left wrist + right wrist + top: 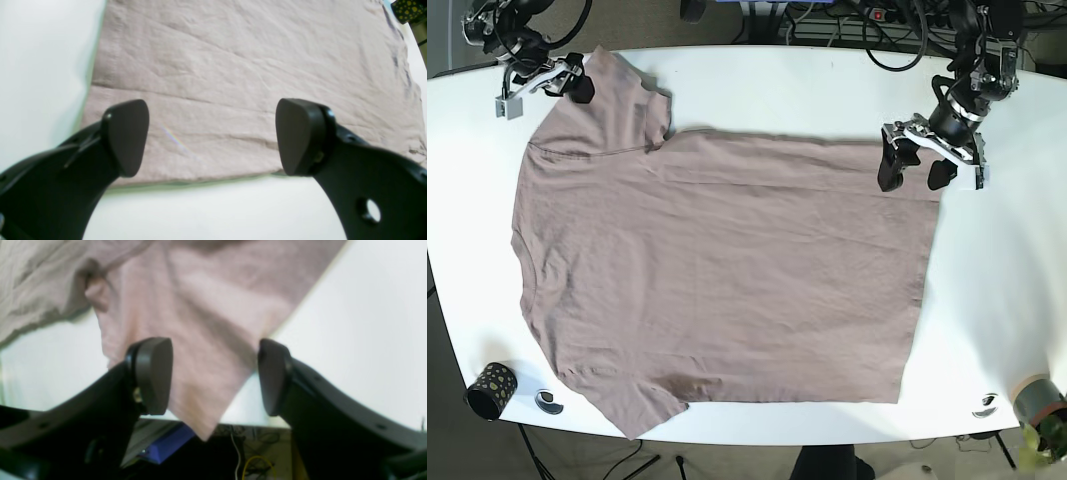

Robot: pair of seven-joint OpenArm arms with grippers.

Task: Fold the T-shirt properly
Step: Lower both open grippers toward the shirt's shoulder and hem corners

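My left gripper (213,136) hangs wide open over the shirt's (727,270) hem corner, holding nothing; its pads (128,136) sit above the cloth near the table (217,206) edge. My right gripper (215,376) is partly open and empty, its fingers either side of a sleeve (200,340) whose tip hangs past the table's edge. The shirt lies flat and spread across the white table, collar toward the base view's left, hem toward its right, lightly creased. Farther along that table, a spotted cup (491,389) stands near the corner by the other sleeve, and a grey plant pot (1037,397) sits at the opposite near corner.
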